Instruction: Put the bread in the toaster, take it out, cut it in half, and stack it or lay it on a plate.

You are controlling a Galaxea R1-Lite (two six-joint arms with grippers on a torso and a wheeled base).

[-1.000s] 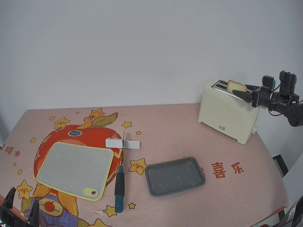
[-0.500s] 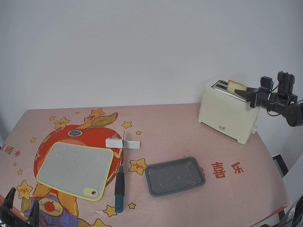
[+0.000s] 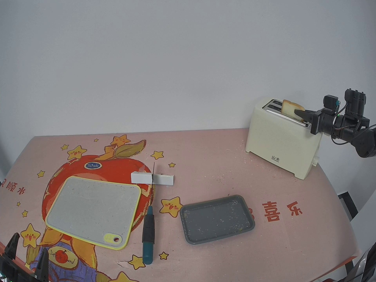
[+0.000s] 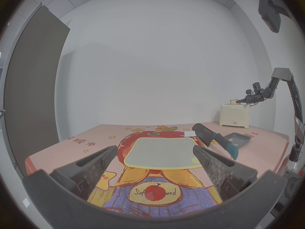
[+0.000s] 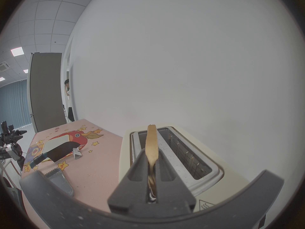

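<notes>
Right wrist view: right end effector (image 5: 152, 163) clamped on the bread (image 5: 151, 143), upright in a slot of the toaster (image 5: 125, 163), top protruding. Toaster at the worktop's (image 3: 219, 157) far right. Left end effector (image 4: 154, 148) spread apart, low at the near-left edge, facing the cutting board (image 4: 159, 153).

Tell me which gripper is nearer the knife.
Left. The left gripper hangs at the table's near edge, across the cutting board from the knife; the right gripper is over the toaster, shut on the bread.
</notes>
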